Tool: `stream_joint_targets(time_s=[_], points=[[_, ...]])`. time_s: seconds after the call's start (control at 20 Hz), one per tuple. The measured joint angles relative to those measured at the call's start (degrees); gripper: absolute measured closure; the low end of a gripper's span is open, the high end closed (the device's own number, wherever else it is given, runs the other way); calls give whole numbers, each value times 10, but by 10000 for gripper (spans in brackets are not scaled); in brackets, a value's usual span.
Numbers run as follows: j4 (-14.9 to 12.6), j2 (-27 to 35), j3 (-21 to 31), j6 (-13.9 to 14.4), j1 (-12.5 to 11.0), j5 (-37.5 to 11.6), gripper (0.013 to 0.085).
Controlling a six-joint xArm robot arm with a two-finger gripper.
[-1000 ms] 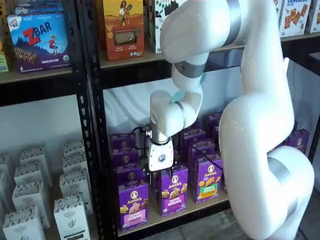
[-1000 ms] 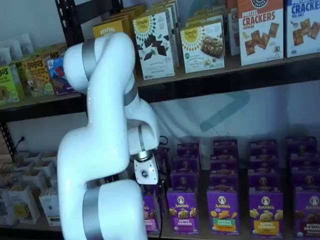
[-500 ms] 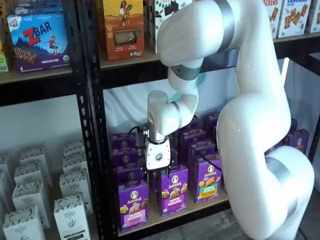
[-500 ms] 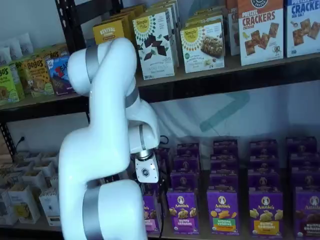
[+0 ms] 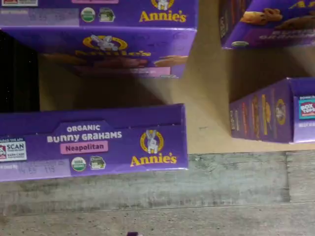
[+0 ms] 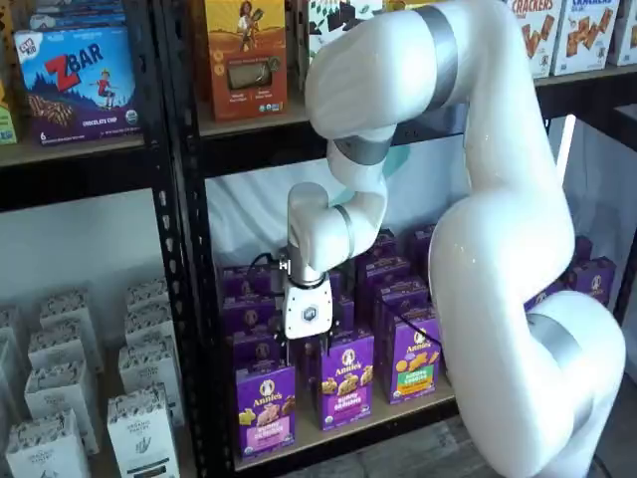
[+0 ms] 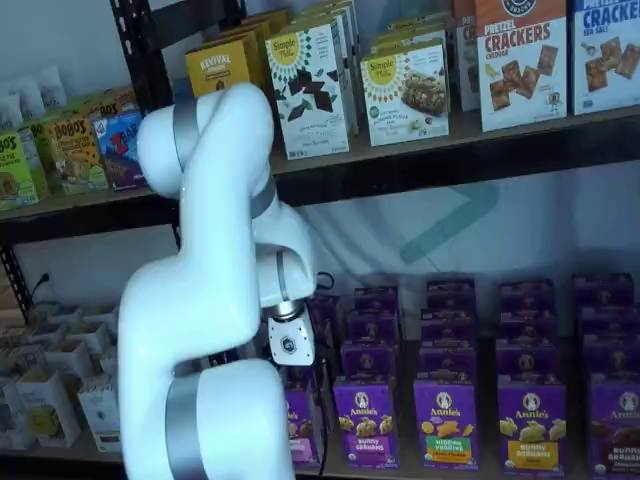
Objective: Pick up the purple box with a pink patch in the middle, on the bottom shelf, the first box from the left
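Tan bottom shelf [image 6: 338,430]: purple box [image 6: 265,407] stood ungrasped directly below tool [image 6: 295,352]; jaws spread wide, empty; pick pending.

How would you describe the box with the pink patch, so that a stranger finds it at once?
Look at the bottom shelf of the black rack, below the white gripper. In the front row of purple boxes, take the purple box at the left end. Its patch is pink; its neighbour's is purple.
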Motion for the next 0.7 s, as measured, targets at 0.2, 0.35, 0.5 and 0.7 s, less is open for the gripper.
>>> stream_joint_targets(time_s=[0.2, 0.35, 0.5, 0.7], points=[[6, 8, -12, -3, 2, 2, 130], [12, 15, -23, -8, 3, 6, 130], [17, 22, -34, -10, 5, 8, 130], [14, 28, -45, -7, 6, 7, 130]])
